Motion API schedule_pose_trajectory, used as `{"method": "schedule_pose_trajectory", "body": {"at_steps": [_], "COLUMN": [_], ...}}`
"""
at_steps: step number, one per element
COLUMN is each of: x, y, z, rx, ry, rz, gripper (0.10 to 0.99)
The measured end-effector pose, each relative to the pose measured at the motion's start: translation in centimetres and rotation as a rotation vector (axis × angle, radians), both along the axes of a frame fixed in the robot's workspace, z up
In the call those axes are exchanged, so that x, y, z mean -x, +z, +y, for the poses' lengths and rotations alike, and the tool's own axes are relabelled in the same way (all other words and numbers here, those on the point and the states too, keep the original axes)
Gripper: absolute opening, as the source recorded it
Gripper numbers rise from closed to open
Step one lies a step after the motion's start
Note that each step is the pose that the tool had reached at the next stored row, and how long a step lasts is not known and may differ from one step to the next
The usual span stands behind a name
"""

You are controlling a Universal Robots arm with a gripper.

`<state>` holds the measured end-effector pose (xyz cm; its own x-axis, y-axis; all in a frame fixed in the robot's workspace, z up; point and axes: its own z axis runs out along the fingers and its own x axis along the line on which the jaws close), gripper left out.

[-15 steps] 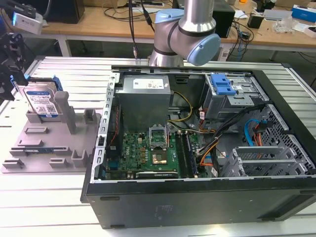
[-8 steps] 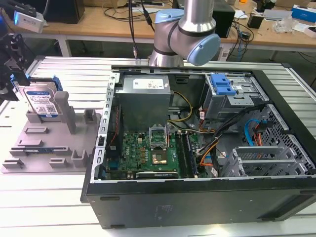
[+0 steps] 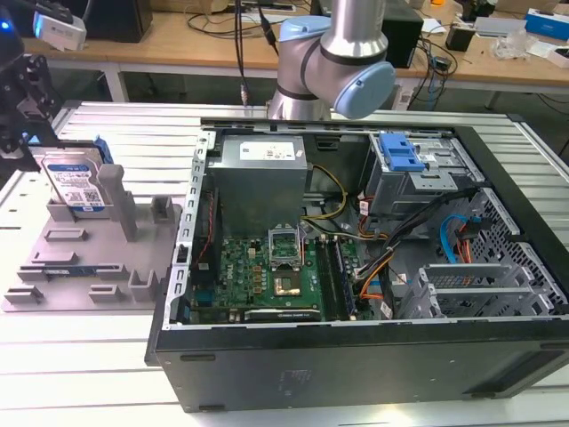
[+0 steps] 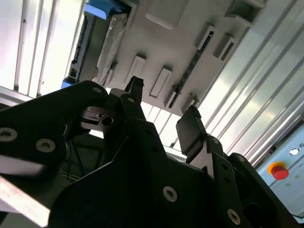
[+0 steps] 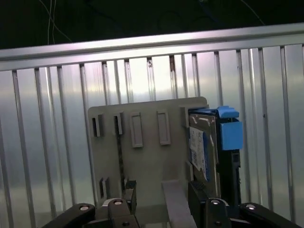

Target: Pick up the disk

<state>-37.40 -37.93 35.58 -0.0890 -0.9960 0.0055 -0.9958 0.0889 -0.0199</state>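
Your slatted metal table carried everything. Most of the exterior view's right was taken up by an open computer case lying on its side with its boards and cables exposed. The robot arm rose behind the case and reached toward the exterior view's left.

There a flat grey holder plate lay on the table, just beside the case, with raised slots across it. The disk stood on edge in one slot near the plate's far end. The slot propped it upright, probably so that its top edge and blue rails stayed free to be gripped.

Your gripper hovered above the plate, apart from the disk. Its two black fingers were spread with nothing between them. In the first wrist view the disk sat to one side of the gap, in line with one finger.
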Motion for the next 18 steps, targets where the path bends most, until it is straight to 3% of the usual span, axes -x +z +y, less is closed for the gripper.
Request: {"method": "schedule_pose_trajectory", "body": {"at_steps": [8,10,11,14,18], "x": [0.00,0.11,0.27,0.75,1.56], "y": [-0.01,-0.08,-0.12,-0.19,-0.51], "z": [4.27,5.87,6.29,7.04,7.18], "rx": [0.000,0.000,0.000,0.000,0.001], "ry": [0.013,0.015,0.016,0.020,0.044], "rz": [0.0000,0.0001,-0.0001,-0.0001,0.0006], "gripper": [0.557,0.557,0.557,0.557,0.557]}}
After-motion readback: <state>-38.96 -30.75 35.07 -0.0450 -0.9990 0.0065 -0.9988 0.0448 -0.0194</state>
